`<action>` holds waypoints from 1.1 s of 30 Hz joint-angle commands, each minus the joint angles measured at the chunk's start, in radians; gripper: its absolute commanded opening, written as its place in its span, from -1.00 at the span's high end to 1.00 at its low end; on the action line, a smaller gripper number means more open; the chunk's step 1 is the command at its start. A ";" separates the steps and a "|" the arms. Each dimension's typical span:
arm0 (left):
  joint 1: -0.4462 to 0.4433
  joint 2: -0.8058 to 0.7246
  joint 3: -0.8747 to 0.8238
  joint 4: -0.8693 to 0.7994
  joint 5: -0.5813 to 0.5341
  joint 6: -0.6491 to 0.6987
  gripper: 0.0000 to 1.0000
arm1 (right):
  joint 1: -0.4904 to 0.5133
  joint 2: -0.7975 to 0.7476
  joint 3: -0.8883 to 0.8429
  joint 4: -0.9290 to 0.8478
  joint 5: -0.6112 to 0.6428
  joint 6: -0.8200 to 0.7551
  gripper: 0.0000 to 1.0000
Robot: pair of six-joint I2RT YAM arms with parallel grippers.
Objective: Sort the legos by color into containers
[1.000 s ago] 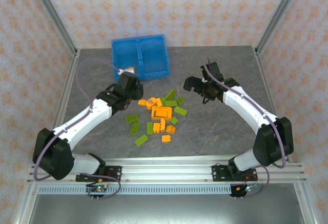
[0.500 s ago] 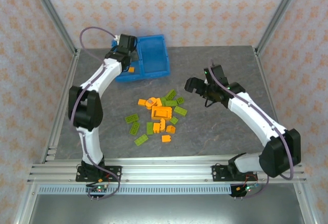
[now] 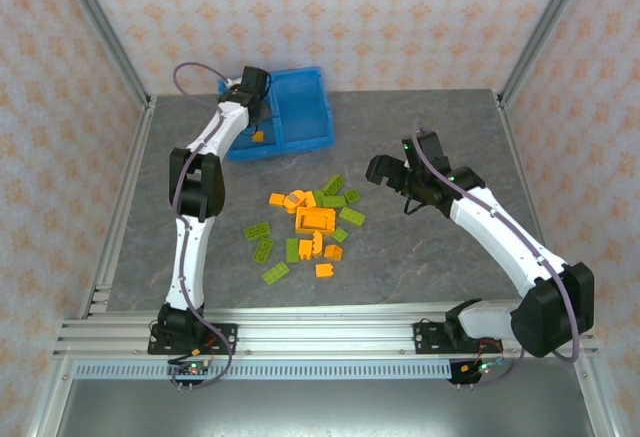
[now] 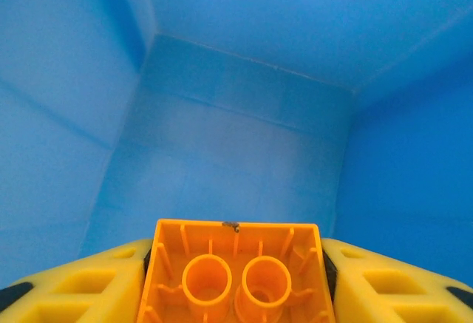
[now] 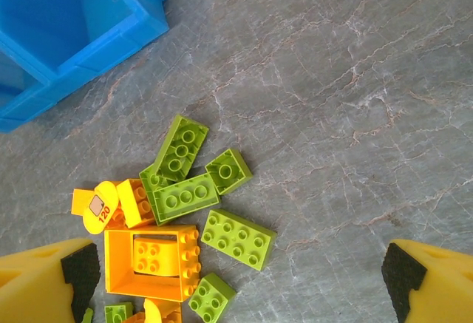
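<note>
At upper left, the left gripper (image 4: pixel 236 287) clasps an orange brick (image 4: pixel 235 260) inside the blue bin's (image 3: pixel 303 107) left compartment. Loose orange and green legos (image 3: pixel 315 220) lie mid-frame on the table (image 3: pixel 430 257). Right of them, the right gripper (image 5: pixel 238 267) hangs spread wide, empty.

You've got the grey marbled table (image 3: pixel 430 257) to read here. At its far edge, left of centre, the blue bin (image 3: pixel 305 143) sits flat on the surface, turned slightly askew to that edge.

Middle of the table: the loose bricks (image 3: pixel 310 222), orange and lime green mixed, all lying on the stone. The big orange piece (image 3: pixel 316 220) is at the heart of the heap, with small orange ones crowding its far-left side. Green bricks (image 5: pixel 185 197) bunch on the heap's far side, well apart from the bin. Three more green ones (image 3: pixel 263 249) trail toward the near-left corner, and a lone orange brick (image 3: pixel 324 270) lies on the near side.
</note>
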 commanded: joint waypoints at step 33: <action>-0.423 -1.019 -1.117 0.152 0.156 -0.016 -0.24 | 0.008 0.118 0.066 0.030 -0.002 0.010 -0.99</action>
